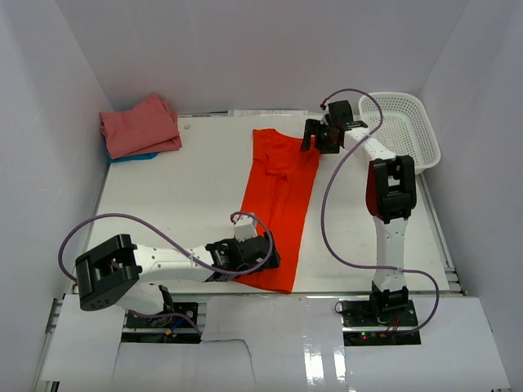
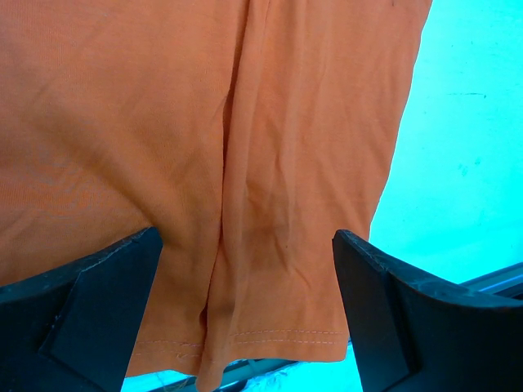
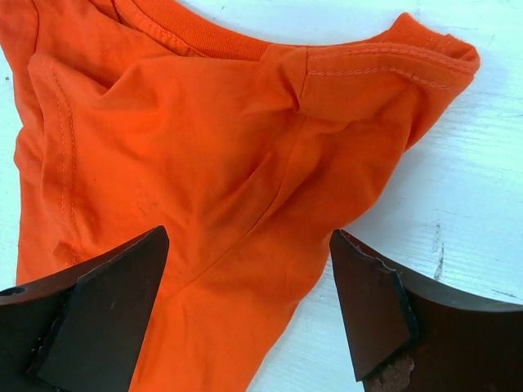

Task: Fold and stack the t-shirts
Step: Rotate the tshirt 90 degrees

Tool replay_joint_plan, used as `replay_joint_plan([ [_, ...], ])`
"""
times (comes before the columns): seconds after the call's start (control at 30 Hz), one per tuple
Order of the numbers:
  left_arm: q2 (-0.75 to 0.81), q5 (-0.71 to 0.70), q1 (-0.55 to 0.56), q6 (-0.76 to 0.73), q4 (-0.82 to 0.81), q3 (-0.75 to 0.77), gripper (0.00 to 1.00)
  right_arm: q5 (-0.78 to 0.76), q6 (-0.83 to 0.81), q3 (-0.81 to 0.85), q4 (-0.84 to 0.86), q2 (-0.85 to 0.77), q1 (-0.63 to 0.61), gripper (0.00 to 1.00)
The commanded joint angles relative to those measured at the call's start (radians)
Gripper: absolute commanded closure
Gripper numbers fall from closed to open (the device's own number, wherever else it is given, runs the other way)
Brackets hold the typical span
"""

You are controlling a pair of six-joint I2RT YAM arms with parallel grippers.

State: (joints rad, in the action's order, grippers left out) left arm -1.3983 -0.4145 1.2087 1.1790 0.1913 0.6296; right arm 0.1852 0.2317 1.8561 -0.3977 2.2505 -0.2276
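An orange-red t-shirt lies folded lengthwise into a long strip down the middle of the table, collar at the far end. My left gripper hovers open over its near hem, both fingers above the cloth. Over the collar end my right gripper stands open, its jaws wide apart and holding nothing. A salmon-pink t-shirt sits folded at the far left on top of a blue one, of which only an edge shows.
A white mesh basket leans at the far right corner. White walls enclose the table on three sides. The right arm's cable loops beside the orange shirt.
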Motion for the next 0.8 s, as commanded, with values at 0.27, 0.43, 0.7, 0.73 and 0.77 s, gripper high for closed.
replay_joint_plan([
  [0.27, -0.018, 0.051, 0.032, 0.047, 0.057, -0.015, 0.02, 0.030, 0.006, -0.014, 0.036, 0.040, 0.001, 0.14],
  [0.43, -0.021, 0.054, 0.040, 0.054, 0.056, -0.015, 0.02, 0.037, 0.009, -0.015, 0.051, 0.060, 0.001, 0.14],
  [0.7, -0.045, 0.063, 0.066, 0.074, 0.054, 0.002, 0.02, 0.083, 0.031, 0.000, 0.089, 0.112, -0.001, 0.14],
  [0.73, -0.048, 0.063, 0.069, 0.077, 0.054, 0.005, 0.02, 0.091, 0.031, 0.006, 0.095, 0.119, -0.001, 0.14],
  [0.77, -0.054, 0.065, 0.072, 0.079, 0.053, 0.012, 0.02, 0.099, 0.034, 0.027, 0.097, 0.138, -0.001, 0.14],
])
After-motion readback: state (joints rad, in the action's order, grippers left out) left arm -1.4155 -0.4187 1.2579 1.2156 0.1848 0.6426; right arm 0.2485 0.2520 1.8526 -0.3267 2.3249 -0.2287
